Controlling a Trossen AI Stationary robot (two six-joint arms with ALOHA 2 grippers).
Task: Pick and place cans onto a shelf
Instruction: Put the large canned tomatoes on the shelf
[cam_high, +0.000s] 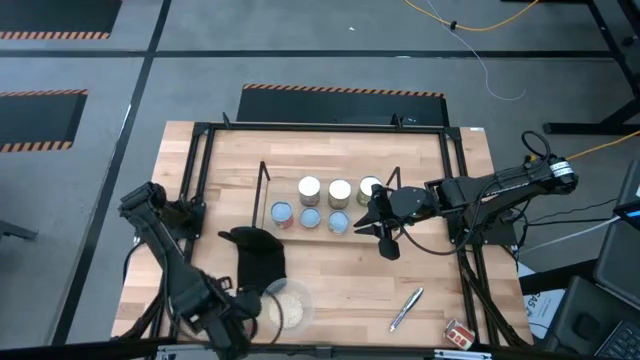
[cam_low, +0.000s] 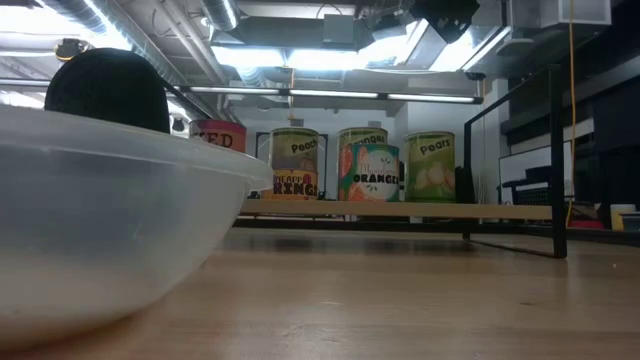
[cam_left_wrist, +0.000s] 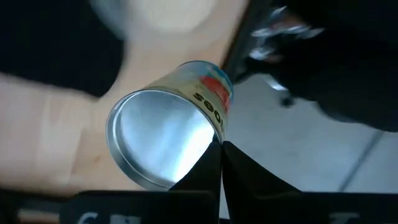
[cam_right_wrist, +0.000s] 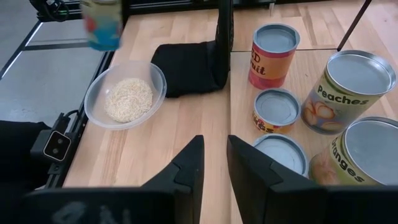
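Bowl (cam_low: 100, 230) up front; left fingers (cam_left_wrist: 217, 162) closed, can (cam_left_wrist: 168, 134) held by its rim; right fingers (cam_right_wrist: 214, 165) slightly apart, empty.

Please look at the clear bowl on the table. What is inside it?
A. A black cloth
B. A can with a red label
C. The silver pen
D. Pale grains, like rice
D: the right wrist view shows the clear bowl holding a heap of pale grains, with the black cloth beside it, not inside.

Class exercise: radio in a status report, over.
Left gripper shut on a can. Right gripper open beside the shelf. Bowl near left arm.
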